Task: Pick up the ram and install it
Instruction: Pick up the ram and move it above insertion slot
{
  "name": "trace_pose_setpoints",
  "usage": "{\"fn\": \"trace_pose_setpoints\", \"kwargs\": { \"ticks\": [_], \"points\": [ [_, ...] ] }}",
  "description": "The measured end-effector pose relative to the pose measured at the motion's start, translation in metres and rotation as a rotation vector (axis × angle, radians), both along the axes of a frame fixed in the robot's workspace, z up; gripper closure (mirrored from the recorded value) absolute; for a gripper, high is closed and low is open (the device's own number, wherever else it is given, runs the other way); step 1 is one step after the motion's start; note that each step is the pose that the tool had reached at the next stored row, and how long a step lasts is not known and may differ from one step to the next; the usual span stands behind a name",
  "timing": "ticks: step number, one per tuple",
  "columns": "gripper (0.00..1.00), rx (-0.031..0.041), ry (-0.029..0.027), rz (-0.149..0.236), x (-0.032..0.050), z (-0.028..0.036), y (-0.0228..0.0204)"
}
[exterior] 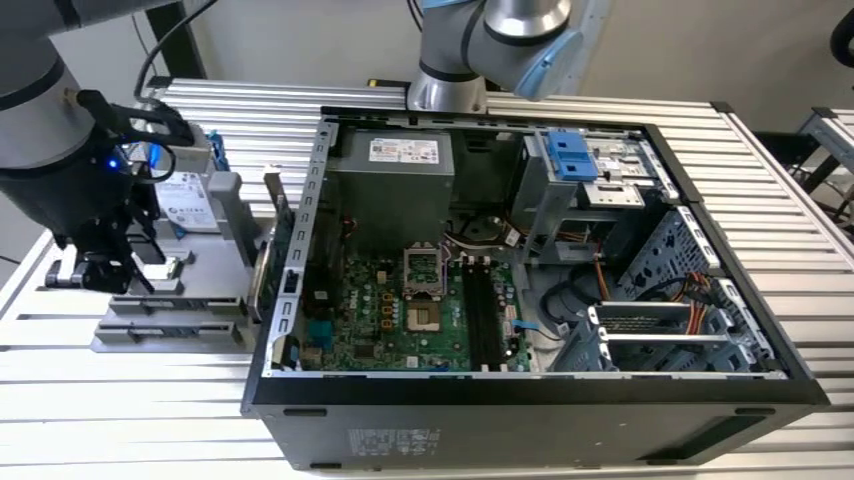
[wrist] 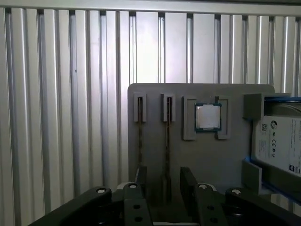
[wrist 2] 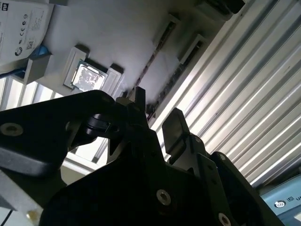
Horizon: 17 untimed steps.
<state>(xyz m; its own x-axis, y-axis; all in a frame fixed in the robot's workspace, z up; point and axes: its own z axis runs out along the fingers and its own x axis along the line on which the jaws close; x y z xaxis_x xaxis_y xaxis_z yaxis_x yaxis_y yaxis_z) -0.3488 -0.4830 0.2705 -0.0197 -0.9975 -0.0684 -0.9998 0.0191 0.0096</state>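
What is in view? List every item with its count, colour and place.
computer case: one, black, open, on the table.
circuit board: one, green, inside the case.
table: one, silver, ribbed, under everything.
tray: one, grey, on the table beside the case.
ram sticks: two, dark, on edge in the tray's slots.
processor chip: one, silver, in a tray recess beside the sticks.
hard drive: one, silver with white label, on the tray past the chip.
arm: one, grey, above the tray.
gripper: one, black, open, fingers above the tray.
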Motion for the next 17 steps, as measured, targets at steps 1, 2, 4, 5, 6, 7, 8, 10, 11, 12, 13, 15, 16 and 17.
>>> {"fn": "trace_pose_setpoints", "kwargs": {
  "ticks": [1, 2, 4, 5, 6, 7, 8, 10, 11, 12, 13, 15, 16, 17],
  "points": [
    [0.0, 0.0, 0.0, 0.0, 0.0, -0.0018, -0.001],
    [0.0, 0.0, 0.0, 0.0, 0.0, -0.0037, -0.0021],
    [0.0, 0.0, 0.0, 0.0, 0.0, -0.0073, -0.0037],
    [0.0, 0.0001, 0.0, 0.0, -0.0001, -0.0091, -0.0041],
    [0.0, 0.0001, -0.0001, 0.0, -0.0002, -0.011, -0.0044],
    [0.0, 0.0001, 0.0, 0.0, -0.0003, -0.0128, -0.0048],
    [0.0, 0.0001, 0.0, 0.0, -0.0004, -0.0146, -0.0052],
    [0.0, -0.0002, 0.0002, 0.0, -0.0004, -0.0181, -0.0066],
    [0.0, 0.0, 0.0, 0.0, -0.0004, -0.0201, -0.0071],
    [0.0, 0.0001, 0.0, 0.0, -0.0005, -0.0219, -0.0074],
    [0.0, 0.0, 0.0, 0.0, -0.0005, -0.0236, -0.0077],
    [0.0, 0.0, 0.0001, 0.0, -0.0005, -0.0272, -0.008],
    [0.0, 0.0001, -0.0001, 0.0, -0.0004, -0.0292, -0.008],
    [0.0, 0.0, -0.0001, 0.0, -0.0004, -0.031, -0.008]
  ]
}}
